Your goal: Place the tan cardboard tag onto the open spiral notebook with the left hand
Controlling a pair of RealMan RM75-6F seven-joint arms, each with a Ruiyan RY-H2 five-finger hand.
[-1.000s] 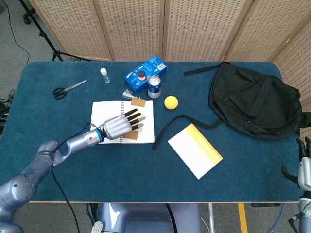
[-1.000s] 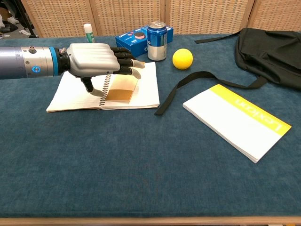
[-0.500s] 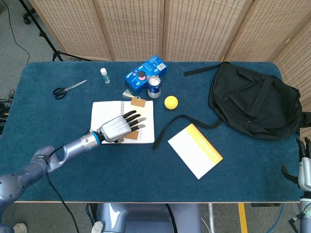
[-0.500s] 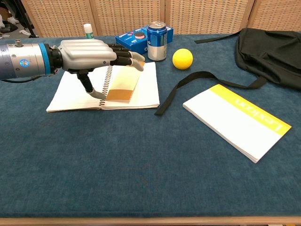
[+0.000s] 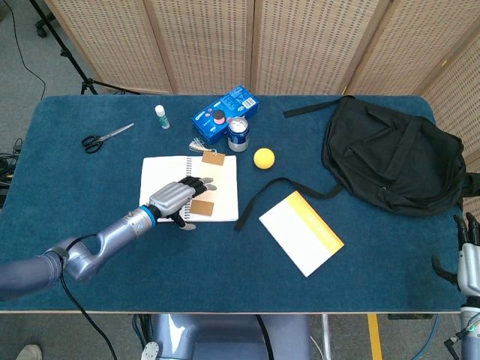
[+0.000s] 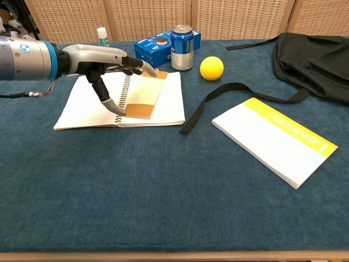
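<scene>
Compared with the frames a second ago, the left hand (image 6: 106,63) has drawn back toward the table edge and risen, uncovering more of the tan cardboard tag (image 6: 143,98). That tag lies flat on the right page of the open spiral notebook (image 6: 90,106), just beside the coil. Fingers are spread and hold nothing; the thumb tip hangs near the tag's corner. Judged from this, placement is complete: withdraw upward first, then clear, so the thumb does not drag the tag. Right hand (image 5: 469,259) idles, fingers apart.
</scene>
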